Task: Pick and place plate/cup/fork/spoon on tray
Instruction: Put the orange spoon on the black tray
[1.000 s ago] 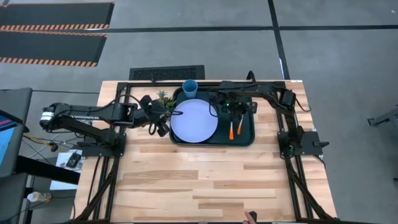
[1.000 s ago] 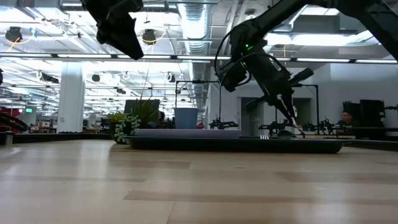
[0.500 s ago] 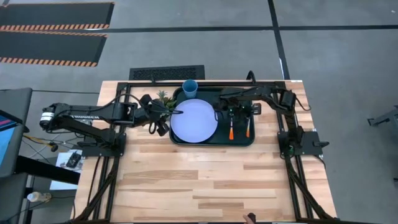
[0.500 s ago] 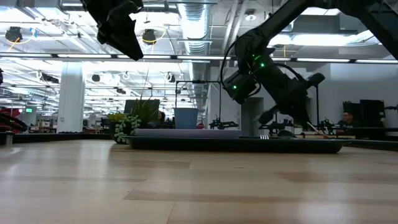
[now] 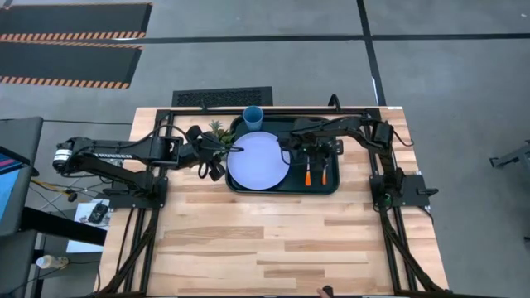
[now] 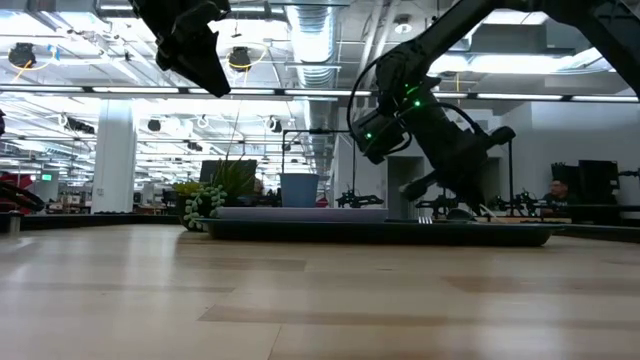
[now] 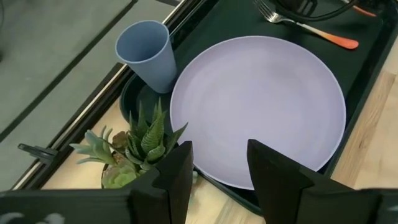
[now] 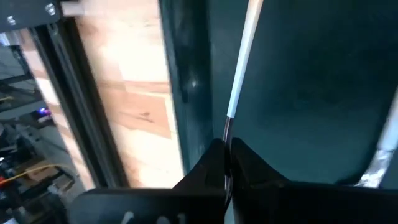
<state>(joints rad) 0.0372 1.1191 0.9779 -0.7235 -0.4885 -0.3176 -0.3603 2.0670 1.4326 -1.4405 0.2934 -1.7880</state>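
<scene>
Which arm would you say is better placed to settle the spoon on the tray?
Right: the right gripper is over the tray, shut on the spoon; the left gripper waits open outside it.

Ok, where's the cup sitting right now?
In the high view the cup stands upright in the tray's far left corner, just behind the plate, with the small plant to its left.

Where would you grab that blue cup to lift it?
Probably from straight above, pinching the cup's wall at the rim, one finger inside and one outside. It stands upright with its mouth open upward and widens toward the top. The plate, the tray corner and a small plant crowd its sides, so a sideways approach looks tight.
</scene>
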